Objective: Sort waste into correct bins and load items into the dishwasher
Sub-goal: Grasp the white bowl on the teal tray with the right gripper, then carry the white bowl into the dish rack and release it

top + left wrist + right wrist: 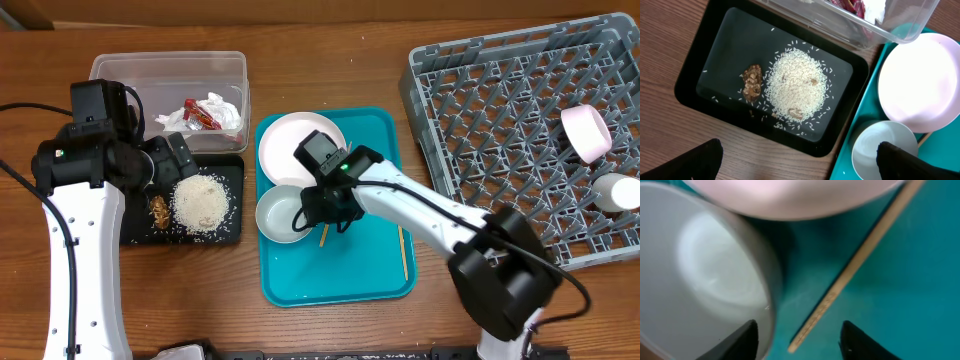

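Note:
On the teal tray a white plate sits behind a white bowl. My right gripper hangs low at that bowl, open, its jaws either side of the bowl's rim, with a gap on both sides. One finger overlaps the bowl. Two wooden chopsticks lie flat on the tray further right. My left gripper is wide open above the black tray, which holds rice and a brown scrap.
The clear tub at the back left contains a crumpled napkin and a red wrapper. The grey dish rack at the right holds a pink bowl and a small cup near its right edge.

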`<control>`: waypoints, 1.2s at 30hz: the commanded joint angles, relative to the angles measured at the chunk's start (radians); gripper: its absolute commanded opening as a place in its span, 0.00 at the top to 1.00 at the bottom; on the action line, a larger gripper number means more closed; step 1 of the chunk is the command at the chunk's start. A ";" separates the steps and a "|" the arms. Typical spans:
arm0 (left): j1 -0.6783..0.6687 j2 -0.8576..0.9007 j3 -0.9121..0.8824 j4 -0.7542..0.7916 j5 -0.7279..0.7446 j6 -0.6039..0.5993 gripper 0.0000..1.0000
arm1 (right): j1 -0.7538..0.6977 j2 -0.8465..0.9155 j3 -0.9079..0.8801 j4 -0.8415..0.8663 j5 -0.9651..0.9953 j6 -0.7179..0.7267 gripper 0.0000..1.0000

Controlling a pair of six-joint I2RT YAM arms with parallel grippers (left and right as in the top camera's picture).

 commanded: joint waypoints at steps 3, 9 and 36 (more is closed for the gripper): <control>0.002 -0.010 0.011 0.001 -0.011 -0.003 0.00 | 0.003 0.022 -0.003 0.005 0.018 0.024 0.74; 0.002 -0.010 0.011 0.001 -0.011 -0.003 0.00 | -0.018 -0.009 0.058 -0.051 0.076 0.024 0.95; 0.002 -0.010 0.011 0.001 -0.011 -0.003 0.00 | -0.650 -0.197 0.269 0.286 1.015 -0.481 0.96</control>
